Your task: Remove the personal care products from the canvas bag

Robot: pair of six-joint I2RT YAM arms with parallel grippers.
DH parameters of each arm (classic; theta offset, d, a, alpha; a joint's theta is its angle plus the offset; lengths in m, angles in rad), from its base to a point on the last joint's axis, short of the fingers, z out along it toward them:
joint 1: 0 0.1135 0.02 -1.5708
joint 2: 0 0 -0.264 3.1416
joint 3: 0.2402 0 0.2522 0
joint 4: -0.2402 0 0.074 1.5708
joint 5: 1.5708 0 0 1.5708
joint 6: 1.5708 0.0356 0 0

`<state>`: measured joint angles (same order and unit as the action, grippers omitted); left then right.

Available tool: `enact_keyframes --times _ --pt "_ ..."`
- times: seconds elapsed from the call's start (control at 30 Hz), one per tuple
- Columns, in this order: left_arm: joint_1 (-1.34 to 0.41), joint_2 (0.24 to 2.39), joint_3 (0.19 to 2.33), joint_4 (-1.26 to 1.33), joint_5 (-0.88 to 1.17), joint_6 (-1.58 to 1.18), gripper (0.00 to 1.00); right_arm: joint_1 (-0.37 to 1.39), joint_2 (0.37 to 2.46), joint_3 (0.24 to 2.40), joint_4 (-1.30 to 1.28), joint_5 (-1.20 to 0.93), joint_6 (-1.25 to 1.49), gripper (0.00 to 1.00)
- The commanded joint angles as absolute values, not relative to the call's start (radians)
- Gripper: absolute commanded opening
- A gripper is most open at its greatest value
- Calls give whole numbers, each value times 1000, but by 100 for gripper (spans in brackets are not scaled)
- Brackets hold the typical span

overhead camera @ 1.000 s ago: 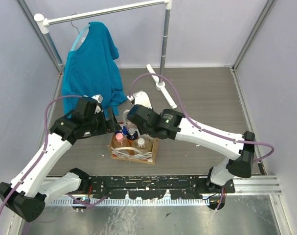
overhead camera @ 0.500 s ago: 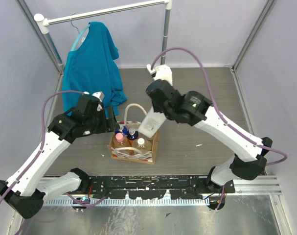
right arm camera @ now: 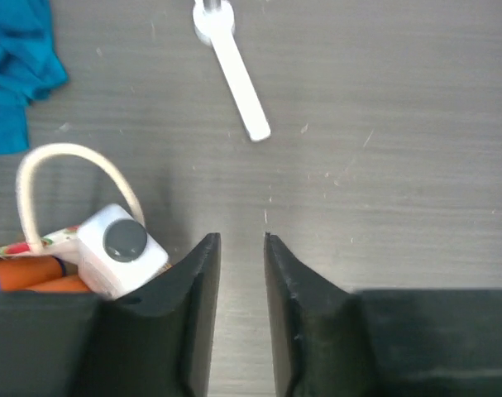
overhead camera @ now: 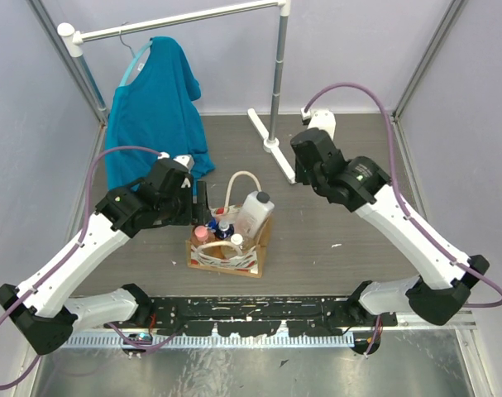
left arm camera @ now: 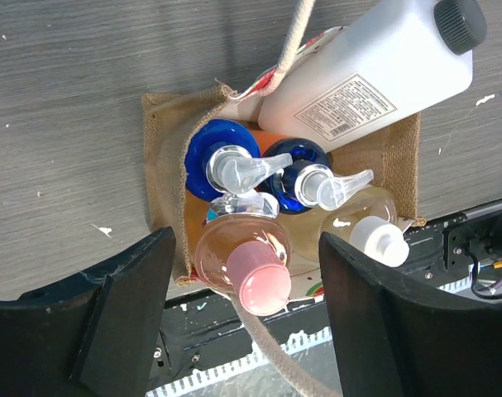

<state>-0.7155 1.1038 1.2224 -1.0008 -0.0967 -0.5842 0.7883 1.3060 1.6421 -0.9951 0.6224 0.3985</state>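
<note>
The canvas bag (overhead camera: 255, 251) stands on the floor between the arms, one rope handle (overhead camera: 234, 186) standing up. In the left wrist view the bag (left arm camera: 158, 174) holds a pink bottle (left arm camera: 259, 279), two blue bottles with clear pump caps (left arm camera: 222, 161), a pale bottle with a white cap (left arm camera: 381, 240) and a large white bottle with a dark cap (left arm camera: 375, 70) leaning across the rim. My left gripper (left arm camera: 251, 310) is wide open above the pink bottle, not touching it. My right gripper (right arm camera: 242, 238) is empty, jaws narrowly apart, over bare floor right of the white bottle (right arm camera: 118, 248).
A teal shirt (overhead camera: 155, 107) hangs on a white clothes rack (overhead camera: 275, 66) at the back left; the rack's foot (overhead camera: 271, 145) lies on the floor behind the bag. Grey walls close in both sides. A black rail (overhead camera: 259, 310) runs along the near edge.
My right arm has pulled up and back to the right, away from the bag, leaving the white bottle leaning in it. My left arm has shifted slightly toward the bag.
</note>
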Motion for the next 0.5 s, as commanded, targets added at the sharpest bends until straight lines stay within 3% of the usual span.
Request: enact_keyframes --times 0.0,0.03,0.1,0.3,0.47 --pt "-721 1098 1252 -991 -115 -577 77 748 1264 1471 -857 444 444 51" --pt "-722 1097 1248 -988 -114 -577 77 744 1248 1423 -804 385 441 64" --pt "-723 1094 1242 -980 -111 -579 78 742 1224 1340 -700 267 419 75" --pt "-723 1090 1227 -978 -104 -590 78 741 1243 1211 -553 100 343 88" --pt "-724 1083 1220 -978 -106 -600 79 735 1273 1133 -424 -48 310 91"
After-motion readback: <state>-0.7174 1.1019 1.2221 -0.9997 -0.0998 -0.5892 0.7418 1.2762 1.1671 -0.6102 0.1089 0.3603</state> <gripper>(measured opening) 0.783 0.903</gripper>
